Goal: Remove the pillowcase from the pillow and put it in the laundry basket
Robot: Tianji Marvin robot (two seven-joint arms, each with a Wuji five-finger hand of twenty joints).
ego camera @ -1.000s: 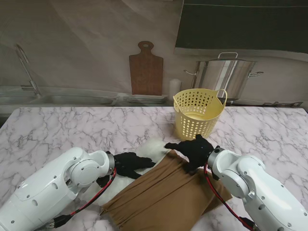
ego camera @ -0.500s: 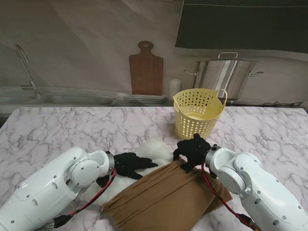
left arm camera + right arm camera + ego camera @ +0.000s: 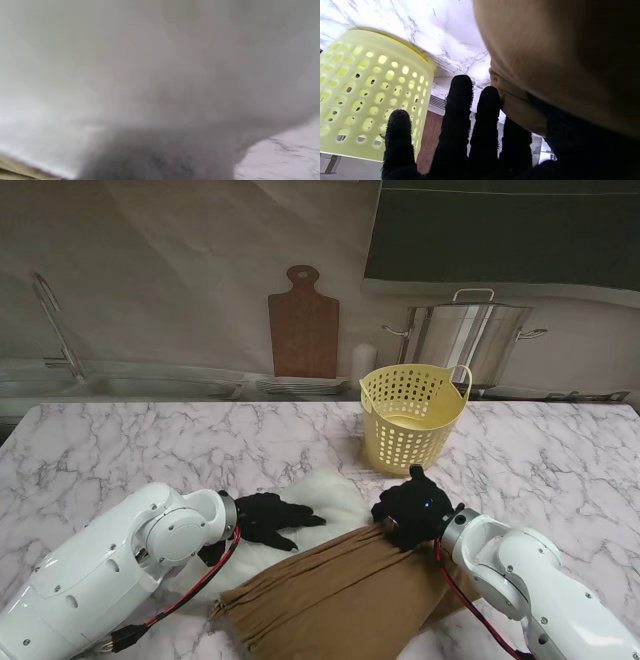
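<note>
**Pillowcase edge in right hand, pillow pinned by left**

Pillowcase (image 3: 340,595), brown, lies at 6 o'clock on the table (image 3: 120,445), covering most of the white pillow (image 3: 310,490). The pillow's bare end shows at the case's 11 o'clock. Right hand (image 3: 412,510) grips the case's far corner, cloth bunched against the fingers (image 3: 460,100). Left hand (image 3: 268,520) rests on the bare pillow, fingers spread, gripping nothing. Basket (image 3: 412,415) stands at 12 o'clock from the right hand, apart from the case.
</note>
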